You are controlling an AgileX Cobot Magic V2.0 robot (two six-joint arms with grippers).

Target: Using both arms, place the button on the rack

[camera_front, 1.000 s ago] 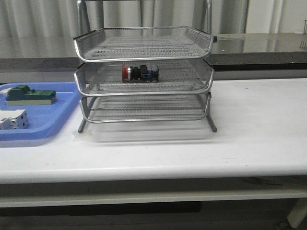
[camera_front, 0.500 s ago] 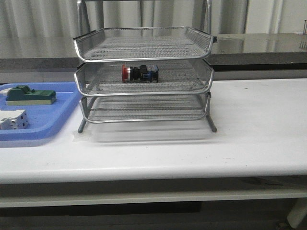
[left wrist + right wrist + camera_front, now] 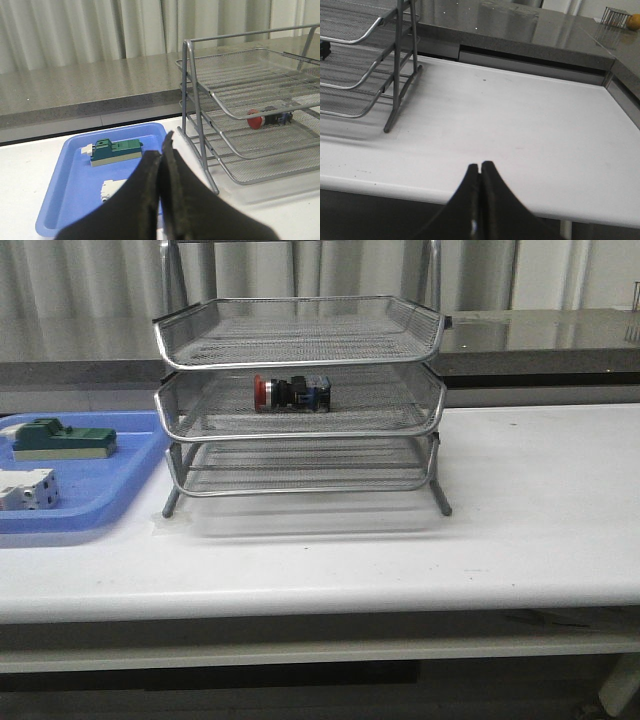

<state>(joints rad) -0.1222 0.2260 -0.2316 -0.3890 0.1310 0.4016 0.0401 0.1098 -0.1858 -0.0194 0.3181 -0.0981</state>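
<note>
Front view: the red-capped button (image 3: pixel 291 393) lies on its side in the middle tier of the wire-mesh rack (image 3: pixel 300 400), beside a blue tray (image 3: pixel 95 490). Left wrist view: the left gripper (image 3: pixel 162 150) is closed, empty. Right wrist view: the right gripper (image 3: pixel 480 170) is closed, over the white table (image 3: pixel 530 125).

Soft even light, faint shadows, countertop glare

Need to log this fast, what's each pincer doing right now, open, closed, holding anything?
Left pincer: closed, holding nothing.
Right pincer: closed, holding nothing.
The button lies in the rack's middle tier.
</note>
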